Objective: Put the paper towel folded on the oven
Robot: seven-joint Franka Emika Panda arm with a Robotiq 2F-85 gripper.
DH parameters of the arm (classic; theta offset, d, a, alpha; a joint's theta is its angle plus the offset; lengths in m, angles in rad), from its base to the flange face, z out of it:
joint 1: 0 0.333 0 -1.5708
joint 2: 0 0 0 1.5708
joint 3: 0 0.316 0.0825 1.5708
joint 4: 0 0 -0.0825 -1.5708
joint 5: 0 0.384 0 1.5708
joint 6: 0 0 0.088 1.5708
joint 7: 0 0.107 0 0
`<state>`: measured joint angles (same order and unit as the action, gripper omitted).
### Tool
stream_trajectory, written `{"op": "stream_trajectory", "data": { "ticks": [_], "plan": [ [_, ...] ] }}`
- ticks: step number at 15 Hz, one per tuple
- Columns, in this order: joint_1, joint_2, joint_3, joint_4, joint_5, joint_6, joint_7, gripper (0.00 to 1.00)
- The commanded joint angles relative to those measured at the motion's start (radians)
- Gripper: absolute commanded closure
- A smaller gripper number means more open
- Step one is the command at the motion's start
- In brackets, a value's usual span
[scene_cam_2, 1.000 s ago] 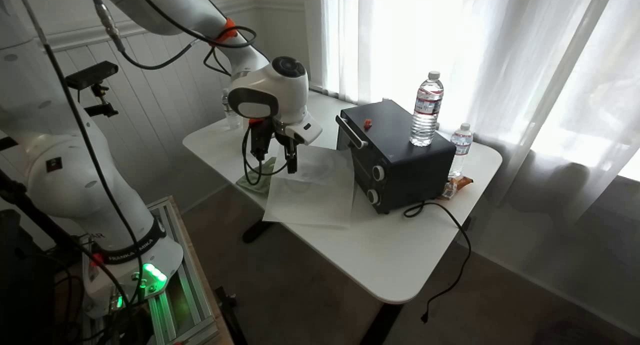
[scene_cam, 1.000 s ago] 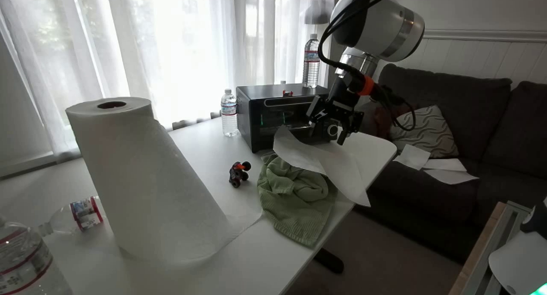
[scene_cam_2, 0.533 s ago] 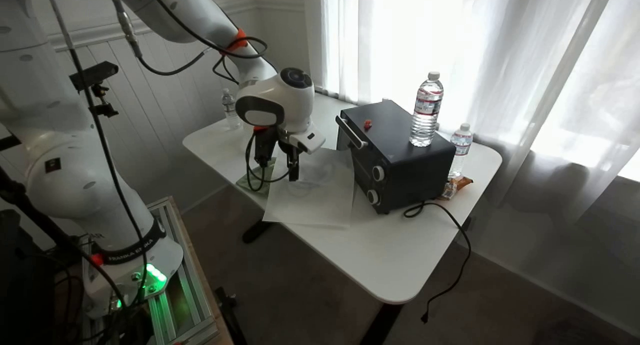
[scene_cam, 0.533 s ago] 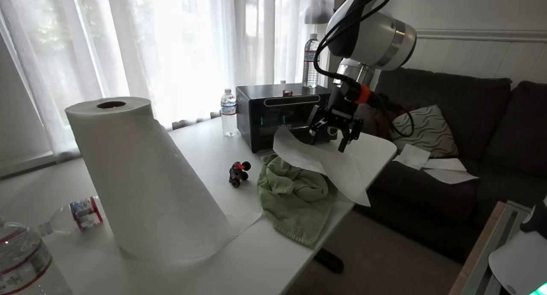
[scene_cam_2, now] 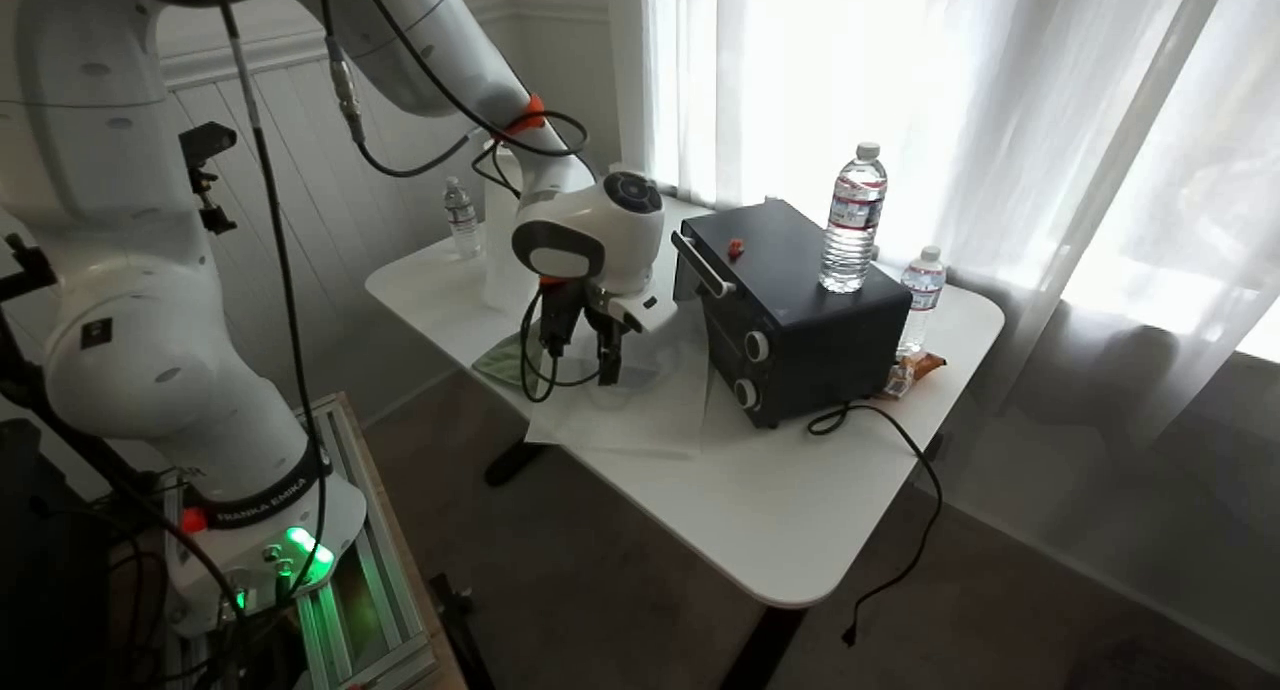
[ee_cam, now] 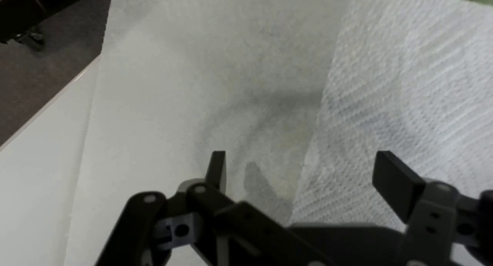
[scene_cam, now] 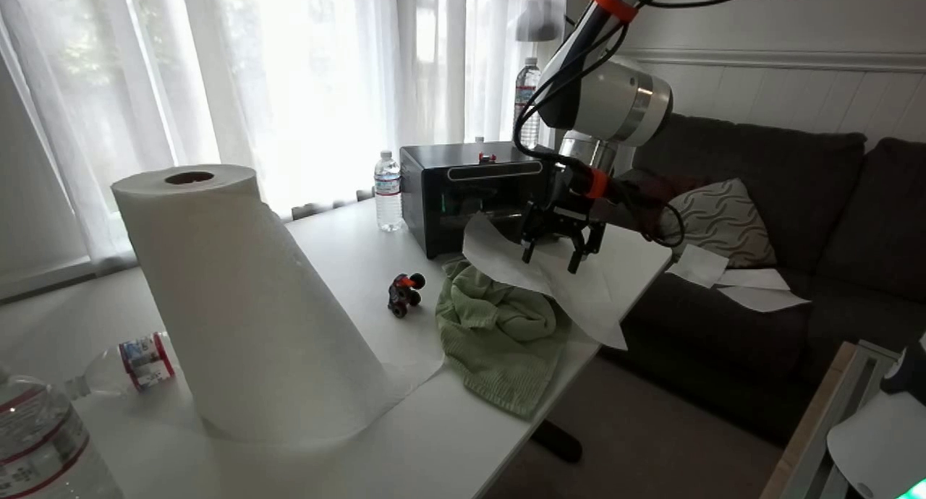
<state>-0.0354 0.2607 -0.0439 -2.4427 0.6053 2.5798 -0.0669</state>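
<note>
Gripper (ee_cam: 300, 159) spread wide over the paper towel (scene_cam_2: 628, 417).
From here, the towel overhangs the long edge of the worktop (scene_cam_2: 785, 510), near the oven (scene_cam_2: 795, 320).

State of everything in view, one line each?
Gripper: open, holding nothing
Paper towel: on the table, one end curled up
Toaster oven: door shut
Water bottle on the oven: upright, capped
Water bottle beside the oven: upright, capped
Paper towel roll: on end, partly unrolled
Water bottle by the roll: on its side
Green towel: rumpled
Power plug: unplugged
Robot base lights: lit green
</note>
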Motion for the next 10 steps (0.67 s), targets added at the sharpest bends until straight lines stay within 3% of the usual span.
{"op": "stream_trajectory", "data": {
  "ticks": [1,2,4,5,6,7,8,10],
  "plan": [
    [-0.042,0.078,0.037,0.068,0.026,0.003,0.007,0.3],
    [-0.048,0.094,0.043,0.078,0.031,0.012,0.008,0.31],
    [-0.061,0.124,0.056,0.101,0.04,0.016,0.007,0.43],
    [-0.068,0.137,0.064,0.11,0.05,0.018,0.003,0.49],
    [-0.073,0.146,0.069,0.117,0.057,0.019,0.003,0.66],
    [-0.078,0.156,0.075,0.125,0.065,0.017,0.0,0.73],
    [-0.083,0.163,0.08,0.131,0.068,0.017,0.0,0.73],
    [-0.087,0.171,0.085,0.142,0.072,0.015,0.001,0.87]
  ]
}}
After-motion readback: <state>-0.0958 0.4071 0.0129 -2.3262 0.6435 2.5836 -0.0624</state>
